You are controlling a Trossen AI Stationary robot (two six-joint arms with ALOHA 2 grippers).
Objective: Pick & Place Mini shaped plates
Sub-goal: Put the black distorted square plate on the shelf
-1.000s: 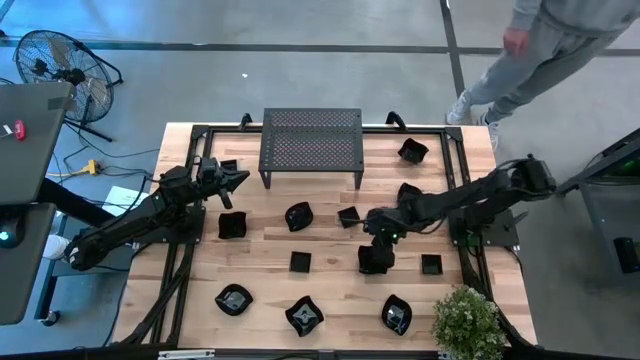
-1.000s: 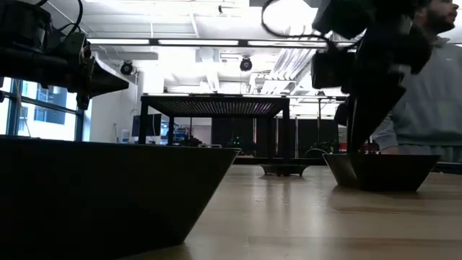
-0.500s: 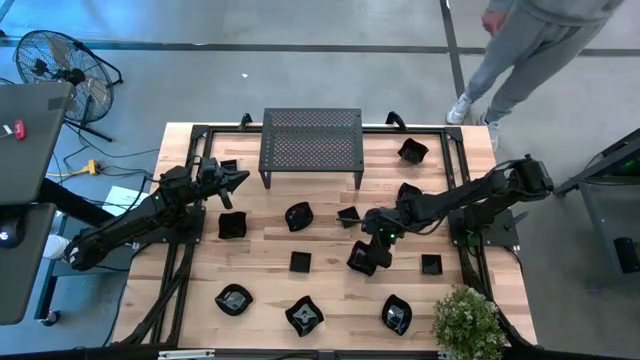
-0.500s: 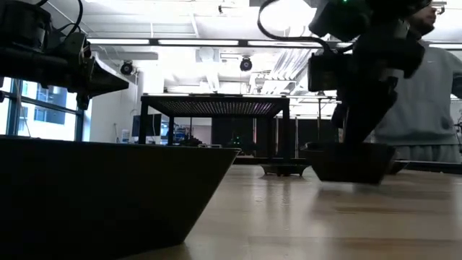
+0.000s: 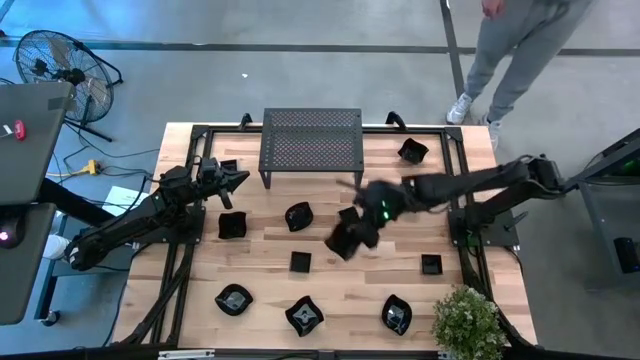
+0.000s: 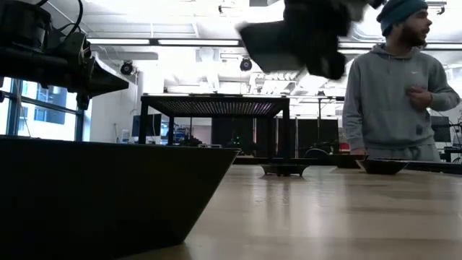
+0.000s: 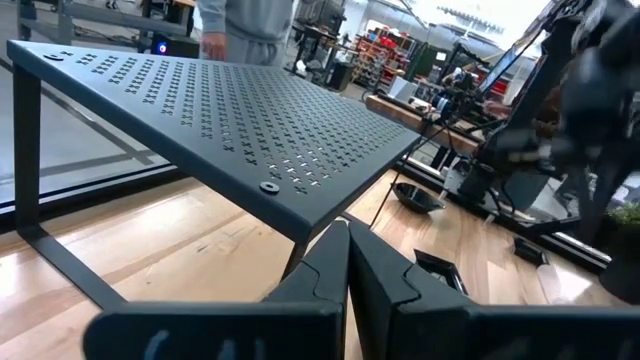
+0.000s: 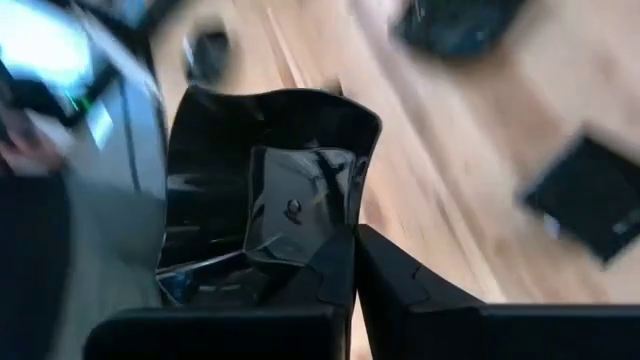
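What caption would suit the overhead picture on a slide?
Right pincer carries a mini black plate above the wooden table, while the left pincer waits beside the perforated rack.

Grey floor (image 5: 300,70), black fan (image 5: 60,65) by desk, ceiling strip lights (image 6: 195,42).

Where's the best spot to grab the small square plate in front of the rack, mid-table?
Probably from straight above, pinching one straight edge of the square plate across its rim: it lies flat and low, with bare wood all around.

Around the wooden table (image 5: 330,290)
A perforated rack (image 5: 311,143), a floor fan (image 5: 55,62), a potted plant (image 5: 466,320), someone in grey (image 6: 393,94).
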